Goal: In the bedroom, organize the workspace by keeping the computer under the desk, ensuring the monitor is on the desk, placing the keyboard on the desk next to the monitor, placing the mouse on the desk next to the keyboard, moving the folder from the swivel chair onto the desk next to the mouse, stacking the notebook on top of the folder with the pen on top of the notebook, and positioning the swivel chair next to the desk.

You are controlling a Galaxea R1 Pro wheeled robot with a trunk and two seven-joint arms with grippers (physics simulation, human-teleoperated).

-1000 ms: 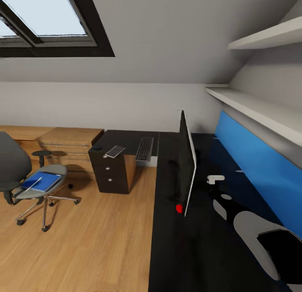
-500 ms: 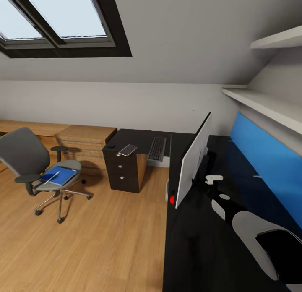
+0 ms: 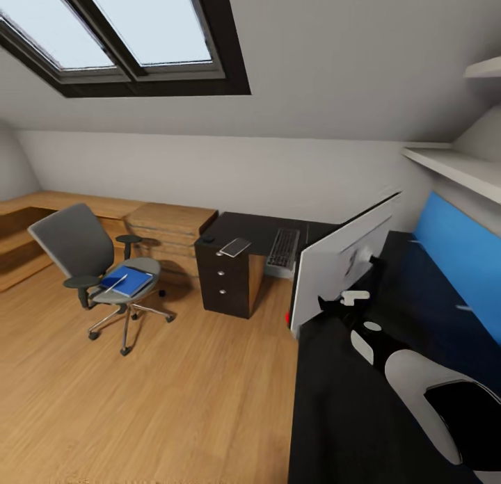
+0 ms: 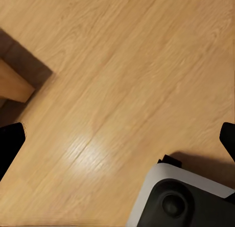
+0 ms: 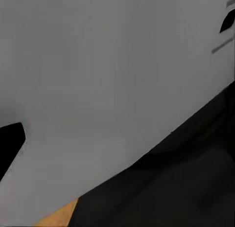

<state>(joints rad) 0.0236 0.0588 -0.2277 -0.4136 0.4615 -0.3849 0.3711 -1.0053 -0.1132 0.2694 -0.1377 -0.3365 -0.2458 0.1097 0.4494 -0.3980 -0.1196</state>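
Observation:
The grey swivel chair point(image 3: 87, 258) stands on the floor at the left, well away from the black desk point(image 3: 334, 400). The blue folder point(image 3: 130, 281) lies on its seat with the thin pen point(image 3: 113, 284) across it. On the desk's far wing lie the mouse point(image 3: 207, 240), the notebook point(image 3: 234, 247) and the keyboard point(image 3: 284, 247). The monitor point(image 3: 344, 265) stands on the desk, its silver-white back point(image 5: 107, 75) toward me. My right gripper point(image 3: 332, 303) sits close against that back, jaws wide. My left gripper point(image 4: 117, 144) hangs open over bare floor. The computer is out of view.
Black drawers point(image 3: 224, 282) with silver knobs sit under the desk's far wing. Light wooden cabinets point(image 3: 167, 223) line the back wall. A blue panel point(image 3: 463, 254) and white shelves point(image 3: 456, 167) run along the right wall. Wooden floor point(image 3: 174, 400) lies between chair and desk.
The whole view has swung left, so the chair and window sit further right. The monitor, seen edge-on a second ago, now shows its back. My right arm holds the same place in the picture.

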